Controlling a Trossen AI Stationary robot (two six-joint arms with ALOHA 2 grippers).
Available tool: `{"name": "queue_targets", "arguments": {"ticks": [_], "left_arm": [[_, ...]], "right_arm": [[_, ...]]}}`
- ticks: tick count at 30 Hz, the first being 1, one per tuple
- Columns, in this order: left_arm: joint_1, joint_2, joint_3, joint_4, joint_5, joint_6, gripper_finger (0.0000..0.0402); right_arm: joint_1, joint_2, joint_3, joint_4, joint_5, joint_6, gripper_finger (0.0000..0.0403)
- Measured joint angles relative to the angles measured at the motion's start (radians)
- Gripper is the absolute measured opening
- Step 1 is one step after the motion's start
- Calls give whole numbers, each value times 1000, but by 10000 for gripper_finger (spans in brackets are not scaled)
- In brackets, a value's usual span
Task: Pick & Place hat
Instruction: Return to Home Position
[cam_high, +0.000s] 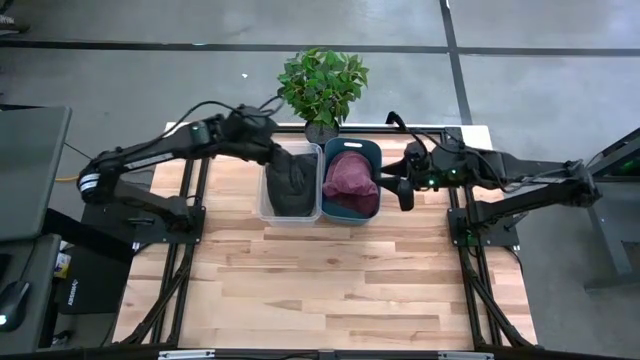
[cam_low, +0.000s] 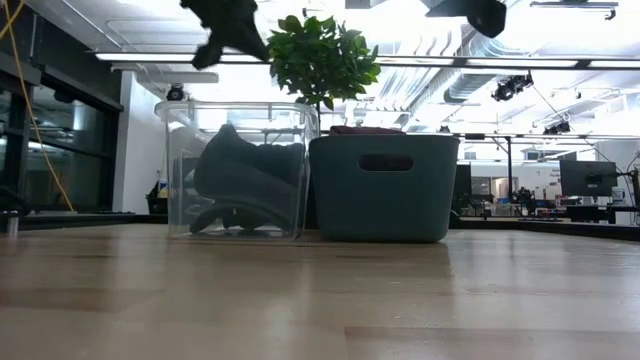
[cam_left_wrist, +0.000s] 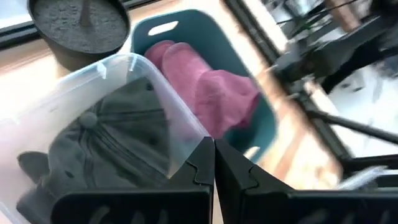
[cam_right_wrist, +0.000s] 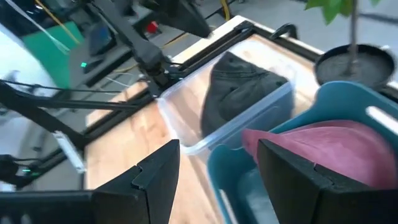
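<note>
My left gripper (cam_left_wrist: 213, 146), jaws pressed together, is hanging over the clear bin (cam_high: 266, 208); my right gripper (cam_right_wrist: 217, 155), jaws spread, beside the blue bin (cam_high: 372, 148); pulling back low, I am risking clipping a rim

A dark grey cap (cam_high: 291, 180) lay crumpled in the clear bin (cam_high: 268, 212), just below the left end effector (cam_left_wrist: 213, 146); a maroon cap (cam_high: 350, 178), possibly more than one, filled the blue bin (cam_high: 352, 146) beside the right end effector (cam_right_wrist: 217, 149).

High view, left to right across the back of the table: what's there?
left arm → clear bin holding the black cap → blue bin holding the red cap → right gripper
</note>
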Motion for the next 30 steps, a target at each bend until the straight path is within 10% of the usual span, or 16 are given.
{"name": "queue_targets", "arguments": {"ticks": [15,22,30], "left_arm": [[-230,-249,-19,-23,-120,-47,0],[-317,-400,-312,178,-125,-178,0],[-388,-655,-670,487,-174,-341,0]], "right_arm": [[176,-60,0,-81,228,-73,209],[250,-119,-55,-41,273,-84,209],[285,-392,-438,303,347,1,209]]}}
